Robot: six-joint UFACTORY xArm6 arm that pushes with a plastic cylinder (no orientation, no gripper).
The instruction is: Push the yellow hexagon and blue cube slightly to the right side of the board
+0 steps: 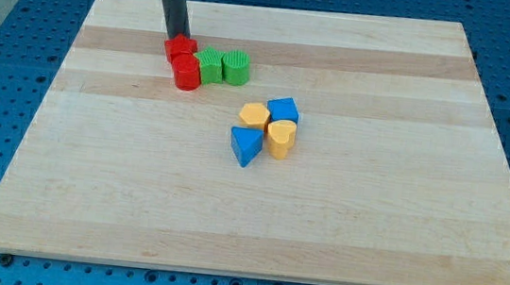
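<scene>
My tip (175, 37) is a bare rod end, nothing held, touching the red block (179, 47). Well toward the view's lower right of it: flat yellow hexagon (254, 116) touching the blue cube (283, 110), mid-board.

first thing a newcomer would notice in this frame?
Probably the tight yellow-and-blue cluster mid-board: yellow hexagon, blue cube, a second yellow block and a blue triangular block. Next, my tip at the view's upper left, against the red blocks beside two green blocks.
</scene>
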